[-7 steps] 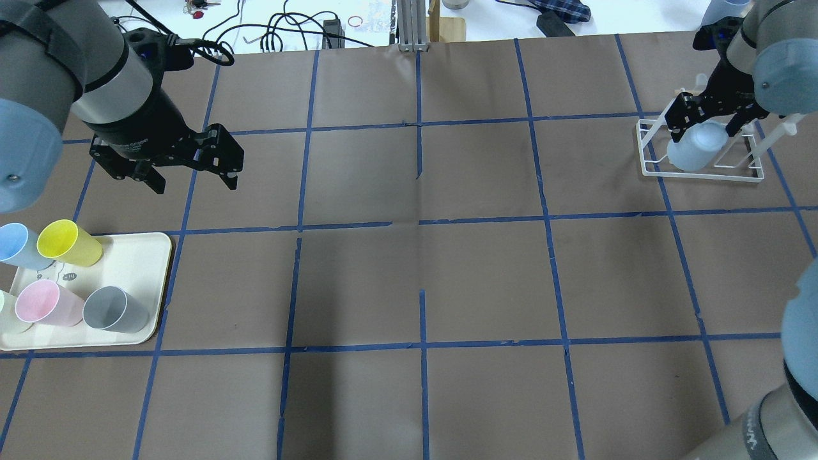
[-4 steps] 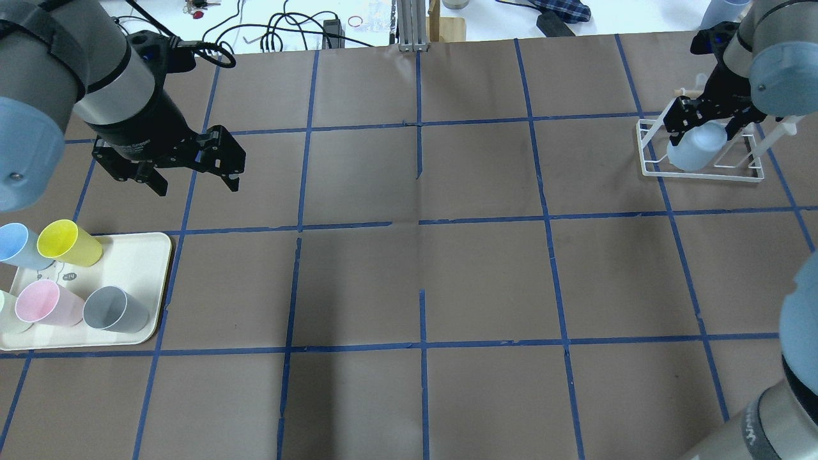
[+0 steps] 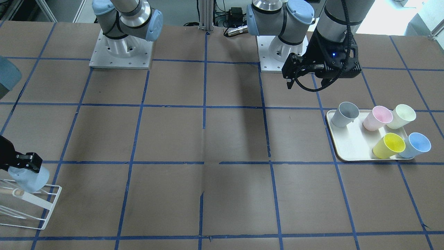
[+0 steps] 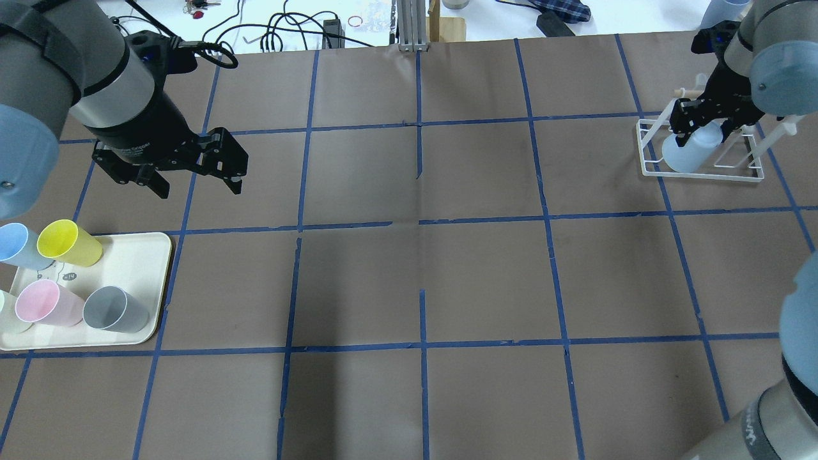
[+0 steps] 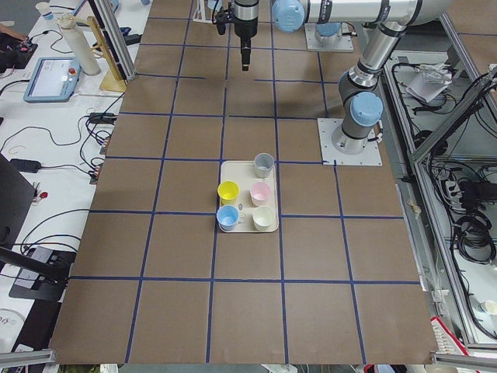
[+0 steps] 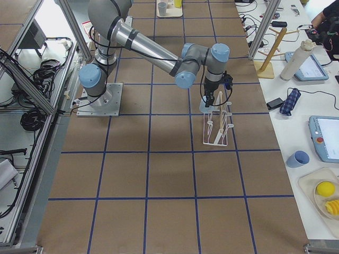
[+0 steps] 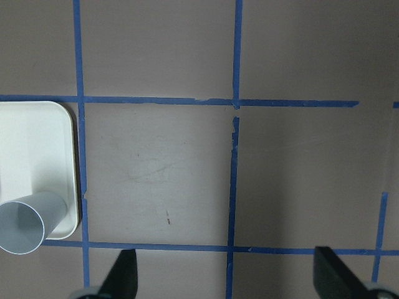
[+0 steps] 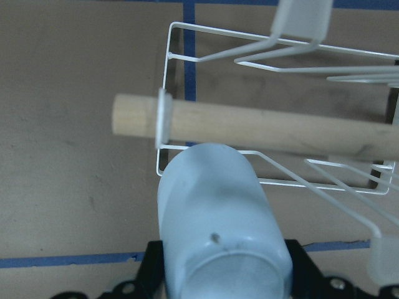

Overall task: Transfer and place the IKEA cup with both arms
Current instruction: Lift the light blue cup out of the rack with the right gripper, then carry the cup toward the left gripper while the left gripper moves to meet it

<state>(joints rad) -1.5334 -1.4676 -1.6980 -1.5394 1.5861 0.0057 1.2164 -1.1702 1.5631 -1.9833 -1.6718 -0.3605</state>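
Note:
The IKEA cup [image 4: 685, 152] is pale blue and hangs tilted in my right gripper [image 4: 705, 122], which is shut on its base end. The cup sits over the near-left corner of a white wire rack [image 4: 703, 172], beside the rack's wooden dowel [image 8: 262, 121]. It fills the right wrist view [image 8: 215, 205] and also shows in the front view [image 3: 27, 178]. My left gripper [image 4: 198, 186] is open and empty above the bare table, past the tray; its fingertips [image 7: 124, 274] show in the left wrist view.
A cream tray [image 4: 137, 252] at the left holds a second blue cup [image 4: 16, 246], a yellow cup [image 4: 67, 243], a pink cup [image 4: 45, 301], a grey cup [image 4: 115, 310] and a pale cup at the edge. Cables lie beyond the far table edge.
My right gripper has closed on the cup at the rack's corner. My left gripper has barely moved and stays open.

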